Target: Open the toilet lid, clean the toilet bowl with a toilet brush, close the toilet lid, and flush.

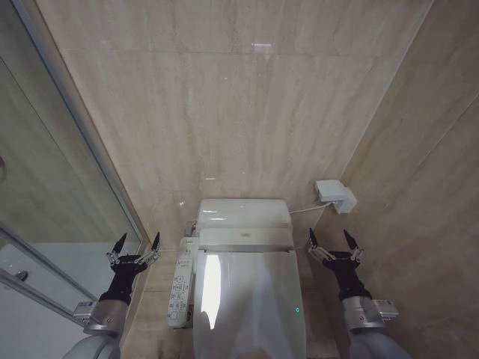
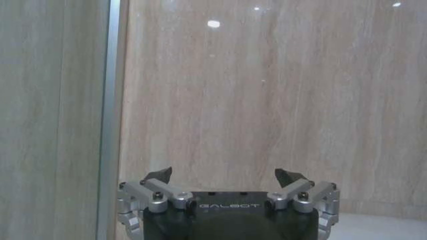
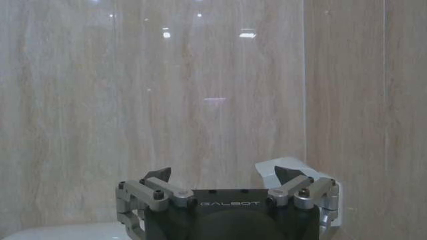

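Beside the shut toilet lid (image 1: 251,299), left gripper (image 1: 137,244), right gripper (image 1: 332,239), both spread, raised

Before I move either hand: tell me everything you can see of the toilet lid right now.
The toilet lid is a large, glossy white plastic oval, shut flat over the bowl and running toward the camera from the hinge housing below the tank. Light glares along its left half; a small green light glows near its right edge. The button panel sits alongside its left. Neither hand touches it.
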Robot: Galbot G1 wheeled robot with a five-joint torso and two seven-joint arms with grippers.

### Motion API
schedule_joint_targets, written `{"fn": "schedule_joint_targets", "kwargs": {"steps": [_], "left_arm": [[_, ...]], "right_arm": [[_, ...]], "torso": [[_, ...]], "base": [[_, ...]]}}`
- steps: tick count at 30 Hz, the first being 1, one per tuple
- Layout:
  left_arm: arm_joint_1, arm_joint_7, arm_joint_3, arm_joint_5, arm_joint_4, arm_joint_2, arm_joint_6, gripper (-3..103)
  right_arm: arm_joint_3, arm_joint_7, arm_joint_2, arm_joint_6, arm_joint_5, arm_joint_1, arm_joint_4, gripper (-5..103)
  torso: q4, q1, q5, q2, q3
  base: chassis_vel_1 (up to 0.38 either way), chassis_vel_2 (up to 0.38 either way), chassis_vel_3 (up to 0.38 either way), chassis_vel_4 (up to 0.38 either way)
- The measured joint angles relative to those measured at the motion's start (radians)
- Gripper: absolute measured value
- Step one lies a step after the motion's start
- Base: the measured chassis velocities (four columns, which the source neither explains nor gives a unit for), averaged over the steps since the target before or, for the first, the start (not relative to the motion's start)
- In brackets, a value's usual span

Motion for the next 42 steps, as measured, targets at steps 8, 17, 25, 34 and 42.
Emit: {"fn": "schedule_joint_targets", "kwargs": {"steps": [8,17,25,34,42], "left_arm": [[0.000,0.000,0.000,0.000,0.000,0.000,0.000,100],[0.000,0.000,0.000,0.000,0.001,0.000,0.000,100],[-0.001,0.000,0.000,0.000,0.001,0.000,0.000,100],[0.000,0.000,0.000,0.000,0.002,0.000,0.000,100],[0.000,0.000,0.000,0.000,0.002,0.000,0.000,100]], "right_arm": [[0.000,0.000,0.000,0.000,0.000,0.000,0.000,100],[0.000,0.000,0.000,0.000,0.000,0.000,0.000,100],[0.000,0.000,0.000,0.000,0.000,0.000,0.000,100],[0.000,0.000,0.000,0.000,0.000,0.000,0.000,100],[0.000,0.000,0.000,0.000,0.000,-0.001,0.000,100]], "torso": [[0.0000,0.000,0.0000,0.000,0.000],[-0.0001,0.000,0.0001,0.000,0.000],[0.0000,0.001,0.0000,0.000,0.000],[-0.0002,0.000,0.0001,0.000,0.000],[0.0001,-0.001,-0.0001,0.001,0.000]], "base": [[0.003,-0.004,-0.004,0.007],[0.054,-0.049,-0.054,0.047],[0.000,0.000,0.000,0.000],[0.107,-0.054,-0.118,0.057],[0.110,-0.066,-0.097,0.076]]}}
